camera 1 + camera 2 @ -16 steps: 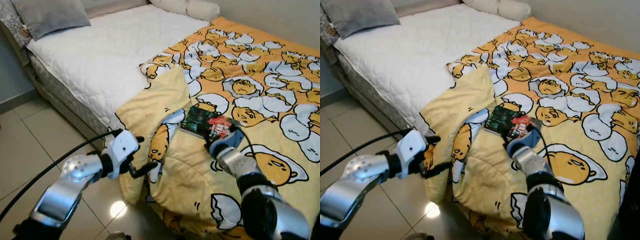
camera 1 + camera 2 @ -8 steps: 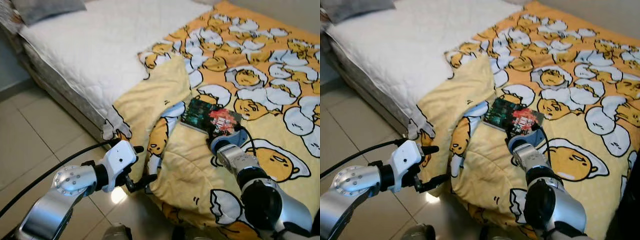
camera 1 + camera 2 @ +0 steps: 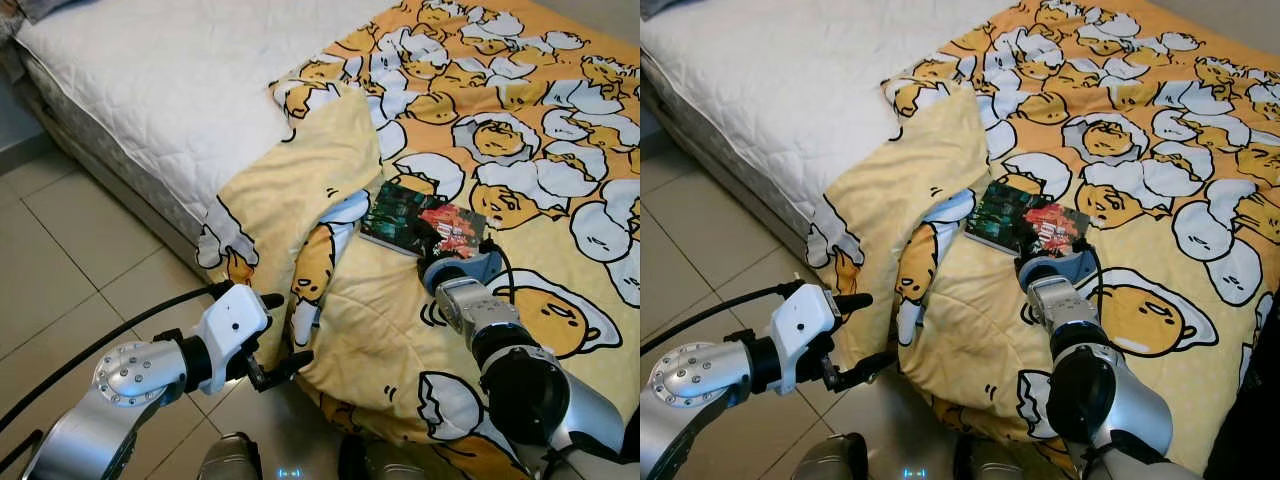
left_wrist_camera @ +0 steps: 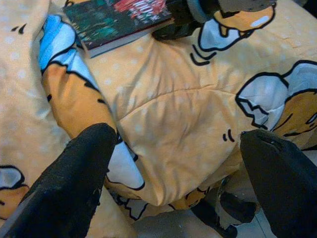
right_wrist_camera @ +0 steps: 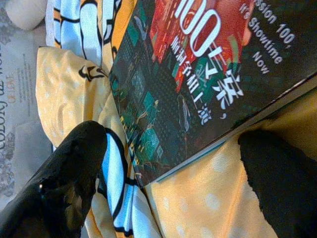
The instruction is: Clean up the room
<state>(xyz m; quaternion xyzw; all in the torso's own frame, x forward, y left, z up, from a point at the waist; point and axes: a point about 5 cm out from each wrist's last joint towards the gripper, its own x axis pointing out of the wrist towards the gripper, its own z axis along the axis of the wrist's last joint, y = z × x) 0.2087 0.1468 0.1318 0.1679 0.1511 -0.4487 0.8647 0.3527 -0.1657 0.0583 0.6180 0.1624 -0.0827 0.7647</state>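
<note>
Right end effector (image 5: 168,163), released, straddles the book (image 3: 420,222); closing on the soft blanket (image 3: 540,180) could snag fabric instead.

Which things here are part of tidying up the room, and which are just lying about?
Part of the job:
- book, lying on the blanket
- right gripper, open, right at the book's near edge
- yellow egg-print blanket, rumpled and hanging off the bed's edge
- left gripper, open, beside the hanging blanket corner

Just there:
- white mattress
- tiled floor
</note>
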